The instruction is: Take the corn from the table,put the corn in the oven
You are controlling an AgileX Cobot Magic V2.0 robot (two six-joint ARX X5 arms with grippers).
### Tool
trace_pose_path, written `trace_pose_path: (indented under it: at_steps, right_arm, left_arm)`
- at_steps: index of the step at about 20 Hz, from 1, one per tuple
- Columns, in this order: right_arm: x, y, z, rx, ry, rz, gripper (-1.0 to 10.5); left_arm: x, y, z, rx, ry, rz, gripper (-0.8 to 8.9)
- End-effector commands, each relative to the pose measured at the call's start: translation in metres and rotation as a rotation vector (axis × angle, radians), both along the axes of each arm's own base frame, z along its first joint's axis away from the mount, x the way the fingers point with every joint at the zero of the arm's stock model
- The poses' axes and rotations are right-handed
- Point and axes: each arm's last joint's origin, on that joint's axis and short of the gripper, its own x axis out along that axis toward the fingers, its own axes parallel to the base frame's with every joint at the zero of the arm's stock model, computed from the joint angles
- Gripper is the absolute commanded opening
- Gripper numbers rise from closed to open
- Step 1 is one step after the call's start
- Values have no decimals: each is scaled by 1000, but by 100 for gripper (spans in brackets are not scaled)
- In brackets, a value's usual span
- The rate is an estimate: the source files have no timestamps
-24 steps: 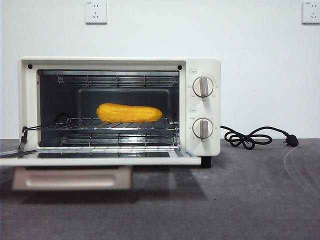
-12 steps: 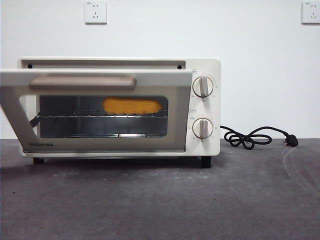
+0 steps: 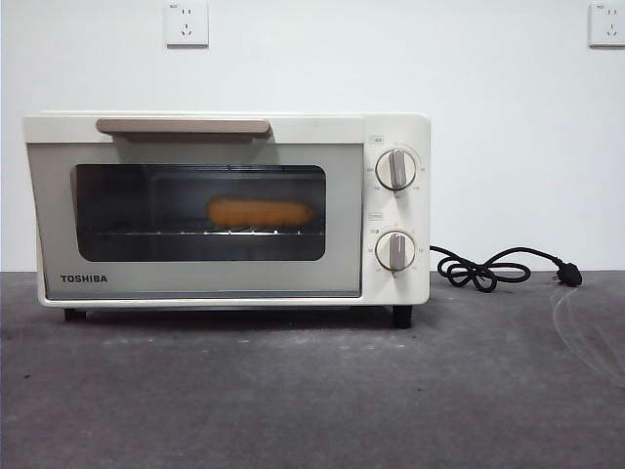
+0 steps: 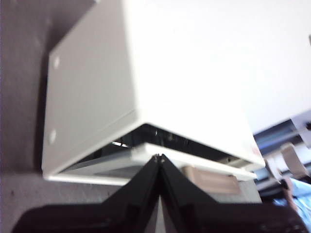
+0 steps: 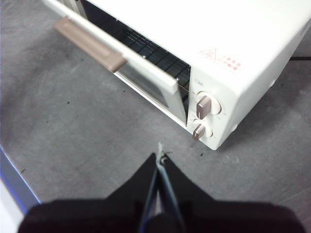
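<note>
The yellow-orange corn lies on the wire rack inside the cream-white oven, dim behind the dark glass of the door. The door, with its beige handle, stands almost upright. Both wrist views show a narrow gap left at its top edge. My left gripper is shut and empty, held in front of the oven, off past the door's left end. High over the table in front of the oven hovers my right gripper, shut on nothing. Neither arm shows in the front view.
The dark grey table stretches in front of the oven. A black cord with a plug lies coiled to the oven's right. Two round knobs sit on the oven's right panel. Wall sockets are behind.
The oven door has swung up from lying flat open to nearly closed. The corn has stayed on the rack inside.
</note>
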Motion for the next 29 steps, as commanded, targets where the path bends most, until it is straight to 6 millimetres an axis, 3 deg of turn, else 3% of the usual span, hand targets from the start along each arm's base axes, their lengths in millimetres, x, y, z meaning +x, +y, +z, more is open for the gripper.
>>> trace_pose_path:
  at_steps: [1,6,13,23,29]
  right_arm:
    - [1,0,1,3,-7,-3,-16]
    - [2,0,2,-2,-23,-19,-16]
    - [3,0,2,19,-5,-42,-16]
    - [3,0,2,13,-12,-77,-16]
    - [3,0,2,9,-11,-81,-16]
  left_arm:
    - [-8,-4,9,9,-40,12,-8]
    - [-16,-16,17,13,-86,-58,-8]
    - [-20,-51,22,78,-150,-242,-7]
    - [-39,-75,23,404,-107,141,-7]
    - [-42,-90,23,424,-129,79,-5]
